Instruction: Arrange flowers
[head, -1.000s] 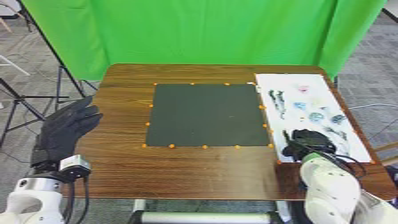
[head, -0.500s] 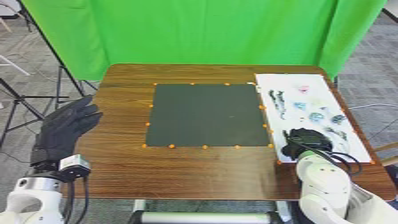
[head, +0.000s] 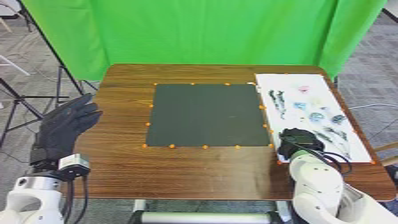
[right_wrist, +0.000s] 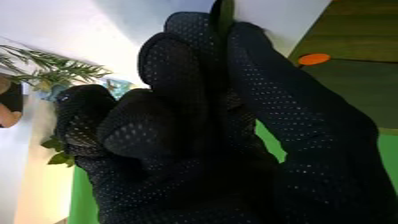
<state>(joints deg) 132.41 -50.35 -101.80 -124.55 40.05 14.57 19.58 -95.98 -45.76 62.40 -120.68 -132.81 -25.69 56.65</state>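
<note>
My right hand (head: 299, 141) is over the near left part of the white sheet (head: 290, 82). In the right wrist view the thumb and fingers of my right hand (right_wrist: 191, 125) pinch a green leaf or stem (right_wrist: 226, 19). Other pieces lie on the sheet: a pink flower (head: 303, 89), a pale blue flower (head: 300, 106), bluish clusters (head: 316, 117) and dark leafy sprigs (head: 274, 101). A leafy sprig (right_wrist: 67, 67) also shows in the right wrist view. My left hand (head: 64, 130) is held off the table's left side, fingers straight.
A dark square mat (head: 206, 115) with orange markers (head: 205, 147) around its border lies mid-table, left of the white sheet. Brown wood (head: 178, 172) borders it in front. A green curtain (head: 218, 35) hangs behind the table (head: 129, 100).
My right hand has moved a little to the left, toward the white sheet's left edge. My left hand has kept still.
</note>
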